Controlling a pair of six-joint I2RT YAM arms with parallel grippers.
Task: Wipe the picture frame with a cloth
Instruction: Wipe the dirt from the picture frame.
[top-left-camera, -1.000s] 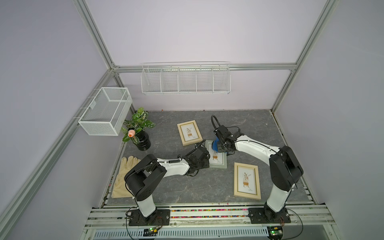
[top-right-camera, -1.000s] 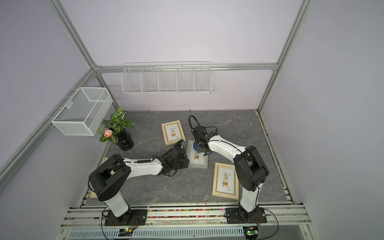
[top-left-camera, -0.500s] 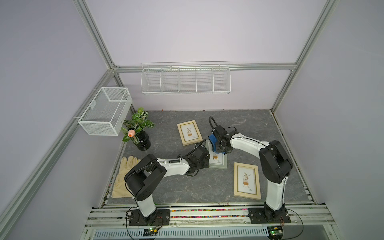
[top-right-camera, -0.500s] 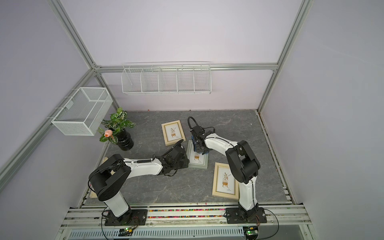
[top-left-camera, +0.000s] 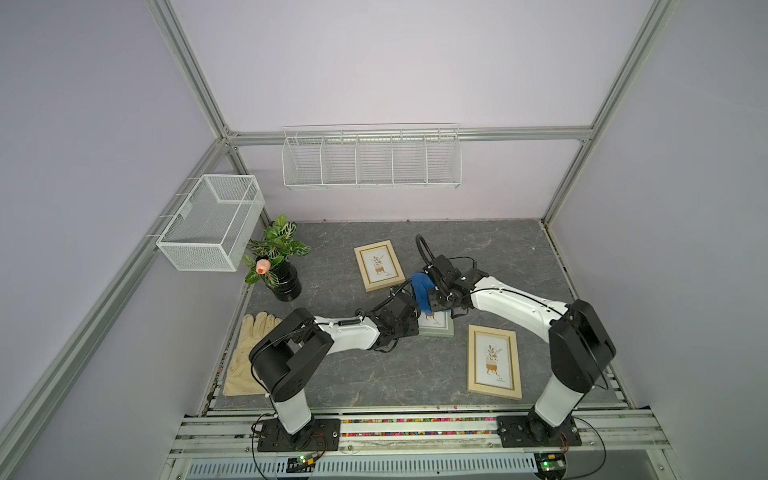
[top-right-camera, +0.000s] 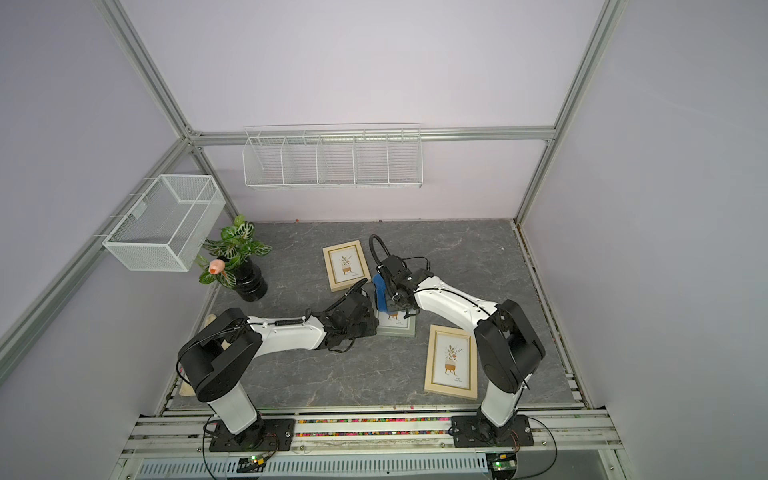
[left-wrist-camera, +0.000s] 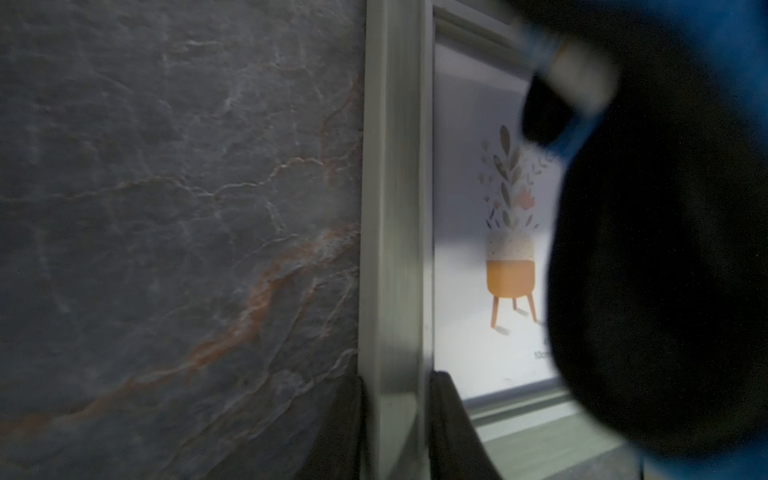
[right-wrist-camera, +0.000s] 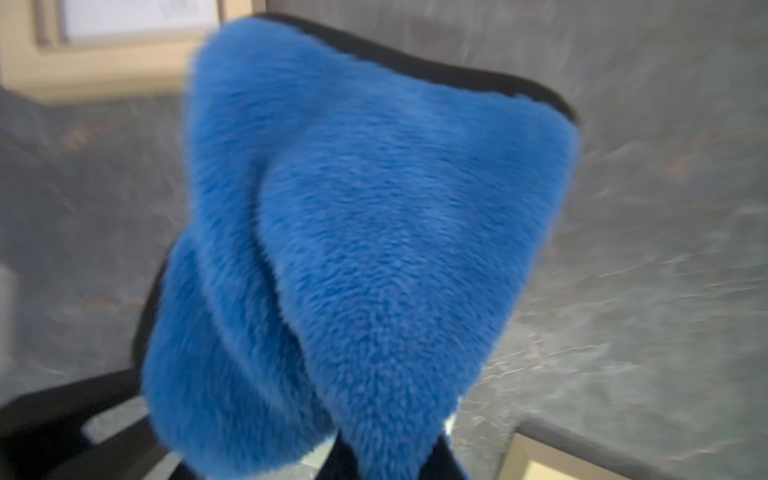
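Observation:
A grey-green picture frame (top-left-camera: 437, 329) lies flat in the middle of the table, seen in both top views. My left gripper (left-wrist-camera: 397, 415) is shut on its near side rail (left-wrist-camera: 395, 249), one finger on each side. My right gripper (right-wrist-camera: 390, 453) is shut on the royal-blue plush cloth (right-wrist-camera: 353, 228). The cloth (top-left-camera: 422, 291) hangs bunched over the frame's far end, and the cloth (top-right-camera: 380, 291) hides most of that end. The frame's print of a potted plant (left-wrist-camera: 509, 249) shows beside the dark blurred mass of the cloth's black edging.
A wooden frame (top-left-camera: 379, 265) lies behind the arms and a wooden frame (top-left-camera: 494, 361) lies at the front right. A potted plant (top-left-camera: 282, 270) and a beige glove (top-left-camera: 249, 353) are at the left. Wire baskets (top-left-camera: 212, 220) (top-left-camera: 371, 156) hang on the walls.
The right gripper has carried the cloth a little leftward over the frame, and its elbow swung in and back out. The left arm has stayed still on the frame.

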